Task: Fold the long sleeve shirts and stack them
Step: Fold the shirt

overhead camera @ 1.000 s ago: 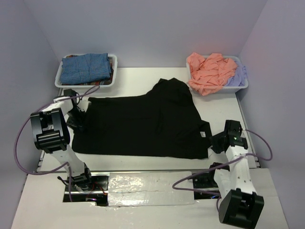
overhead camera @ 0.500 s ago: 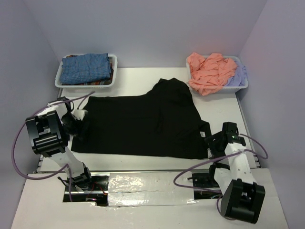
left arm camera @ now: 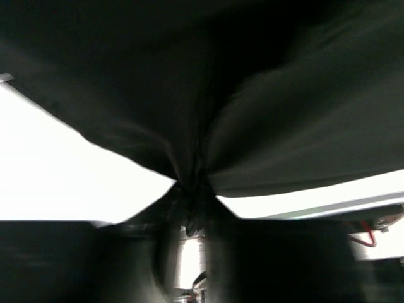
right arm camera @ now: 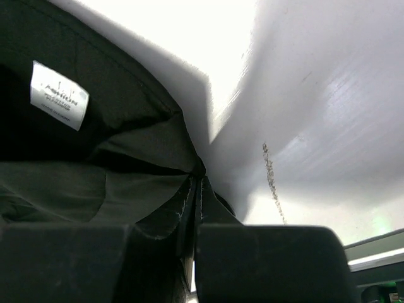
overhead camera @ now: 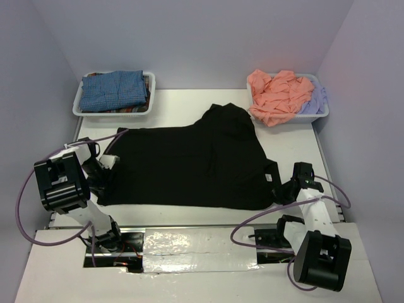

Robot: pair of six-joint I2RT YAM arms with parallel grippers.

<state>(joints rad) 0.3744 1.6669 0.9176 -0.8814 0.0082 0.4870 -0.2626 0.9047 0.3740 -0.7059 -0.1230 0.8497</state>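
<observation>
Black shirt (overhead camera: 189, 164) lies spread on the desk (overhead camera: 290, 145) between my two jaws. Left jaws pinch its bunched edge; right jaws pressed together on cloth near the label (right arm camera: 59, 95). Left tips blurred, buried in fabric.

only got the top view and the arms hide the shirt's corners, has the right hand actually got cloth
Observer: Yes. In the right wrist view the right hand is shut on a fold at the edge of the shirt.
Operator: and the left one
Observer: The left wrist view is blurred, but the cloth gathers to a point at the left hand, so it looks pinched there too.
Operator: whats the white fleck by the right hand
Observer: A white printed label on the shirt, up and left of the grip. Its text is too small to read.
</observation>
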